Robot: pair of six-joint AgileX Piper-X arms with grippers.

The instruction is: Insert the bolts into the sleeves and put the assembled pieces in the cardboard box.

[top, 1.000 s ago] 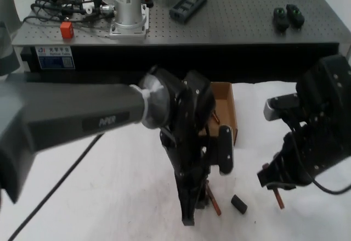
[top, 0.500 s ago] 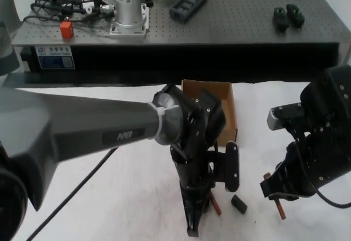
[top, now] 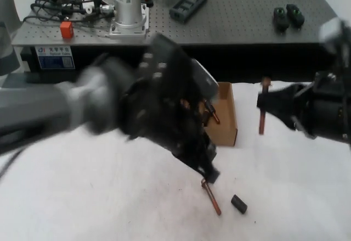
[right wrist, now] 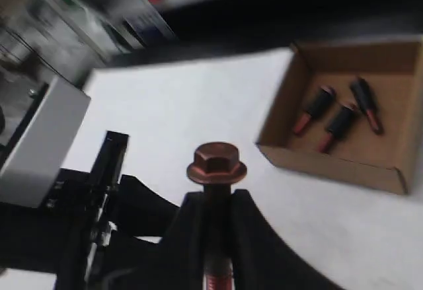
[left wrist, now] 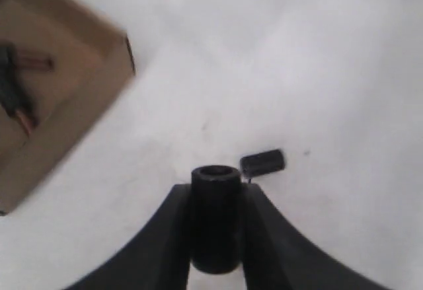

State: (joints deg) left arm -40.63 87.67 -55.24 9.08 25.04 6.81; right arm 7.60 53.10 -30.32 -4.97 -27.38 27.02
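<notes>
While the left gripper (left wrist: pixel 215 192) clamps a sleeve (left wrist: pixel 215 227) at lower centre and the right gripper (right wrist: pixel 215 199) pinches a bolt (right wrist: pixel 216 164), square their axes before pushing; the cardboard box (right wrist: pixel 330 164) sits upper right.

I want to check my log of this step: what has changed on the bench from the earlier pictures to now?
The left arm has risen from the cloth and turned, with a sleeve shut in its jaws. The right arm has lifted its bolt from near the cloth to well above it. The loose bolt and loose sleeve on the cloth stayed, as did the cardboard box.
</notes>
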